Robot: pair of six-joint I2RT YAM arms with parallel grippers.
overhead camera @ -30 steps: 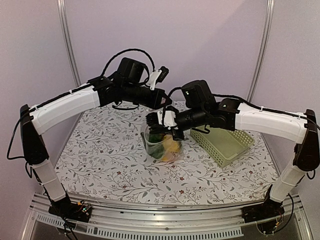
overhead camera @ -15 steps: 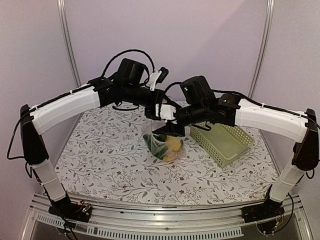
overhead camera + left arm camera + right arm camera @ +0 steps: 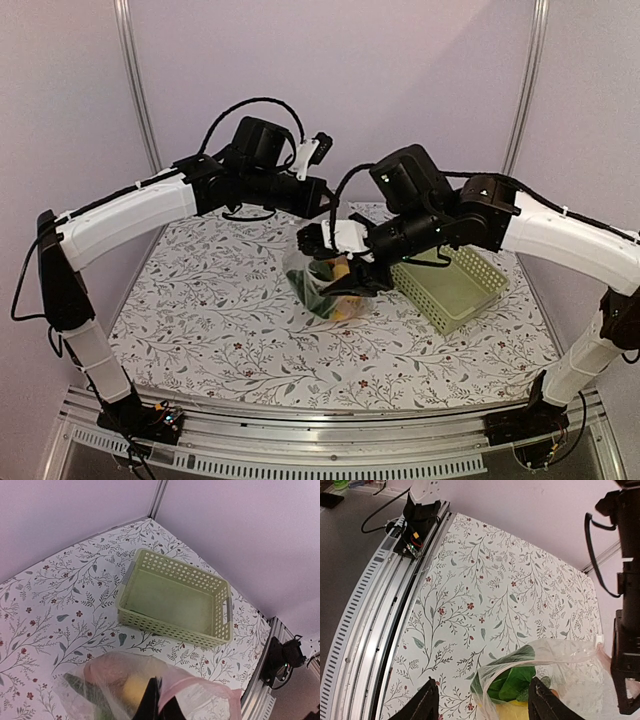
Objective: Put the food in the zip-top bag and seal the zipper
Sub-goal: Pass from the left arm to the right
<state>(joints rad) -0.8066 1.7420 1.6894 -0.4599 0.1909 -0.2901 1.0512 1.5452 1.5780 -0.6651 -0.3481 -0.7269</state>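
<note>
While hoisting the zip-top bag in the clamped left gripper, steer the wide-open right gripper squarely onto the zipper.

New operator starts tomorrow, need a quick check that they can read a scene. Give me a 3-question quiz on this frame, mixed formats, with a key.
1. True or false: the left gripper is shut on the pink zipper at the mouth of the zip-top bag.
2. A green basket stands on the table beside the bag. Where is the food?
A. in that basket
B. loose on the table
C. inside the bag
3. Fill in: the right gripper hangs next to the bag with its jaws ___.

Key: 1 true; 2 C; 3 open.
</note>
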